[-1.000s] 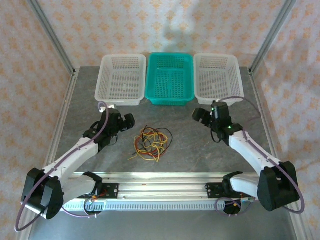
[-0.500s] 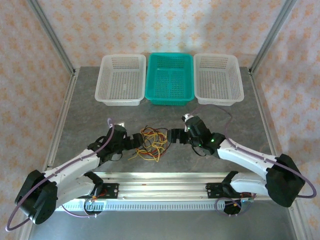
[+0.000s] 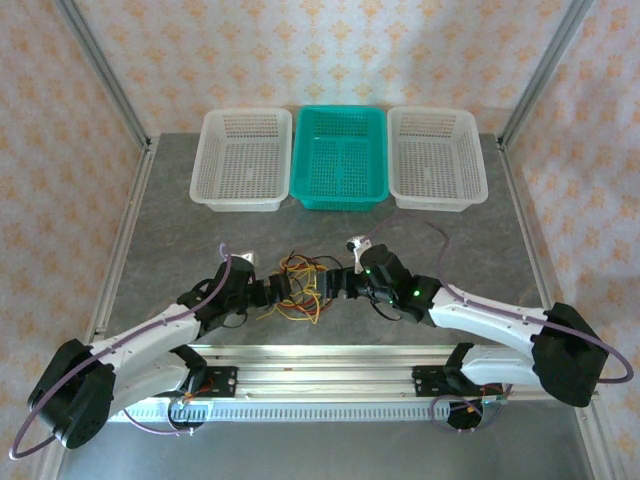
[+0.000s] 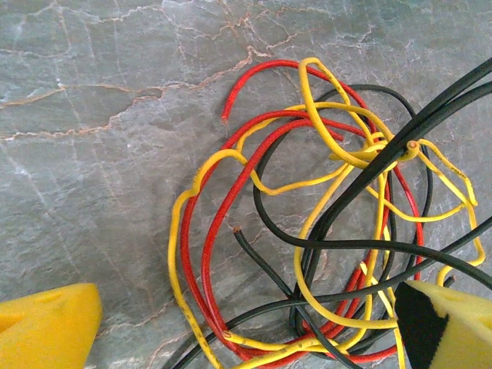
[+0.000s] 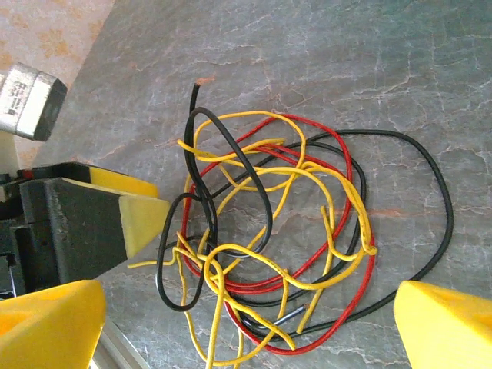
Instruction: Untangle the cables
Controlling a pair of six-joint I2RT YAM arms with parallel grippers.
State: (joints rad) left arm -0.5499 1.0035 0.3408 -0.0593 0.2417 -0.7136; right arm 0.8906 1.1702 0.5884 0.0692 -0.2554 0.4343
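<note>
In with the left gripper point(image 3: 290, 291), pads point(image 4: 46, 327) spread wide at the left edge of the cables point(image 3: 300, 280); in with the right gripper point(image 3: 337, 283) too, just as wide, from the opposite side. Swung down and inward from nearer the baskets point(image 3: 247, 113) a second ago, now almost nose to nose across the tangle. No grip yet on either side. Lying mid-table, red, yellow and black looped through each other. Looks set for a two-sided pull. Farther back, three baskets in a row, well apart from it all.
</note>
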